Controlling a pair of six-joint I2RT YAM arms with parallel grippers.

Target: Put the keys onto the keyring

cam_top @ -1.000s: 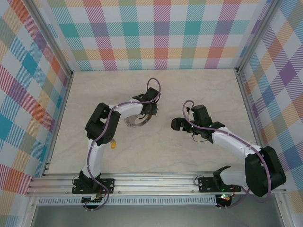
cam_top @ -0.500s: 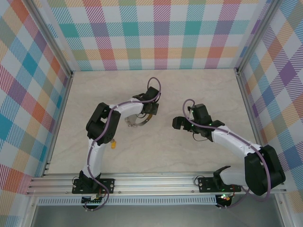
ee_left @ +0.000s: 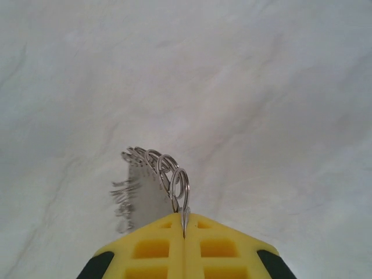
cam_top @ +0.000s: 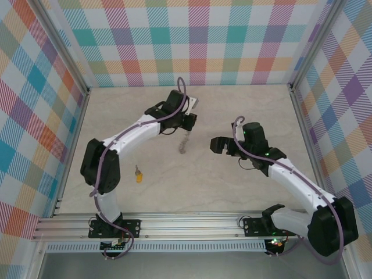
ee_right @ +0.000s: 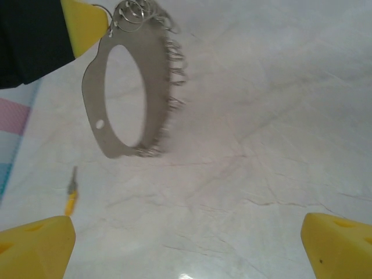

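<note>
The keyring point(cam_top: 184, 141) is pinched by one small loop in the clenched left gripper point(ee_left: 184, 225). It is now hung clear of the table point(cam_top: 232, 189), where it was lying a second ago. The key point(cam_top: 138, 174) is left on the table. The right gripper point(cam_top: 216, 146) is held fully released nearby.

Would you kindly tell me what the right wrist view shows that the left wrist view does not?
Right wrist view: the key lying on the table, apart from the keyring, whose whole oval outline is seen, and the right gripper with jaws wide open.
Left wrist view: the grip up close, with the left gripper and its jaws shut on one small loop at the ring's edge.
Both: the keyring hanging from the left gripper's yellow tips over the marbled table.
</note>
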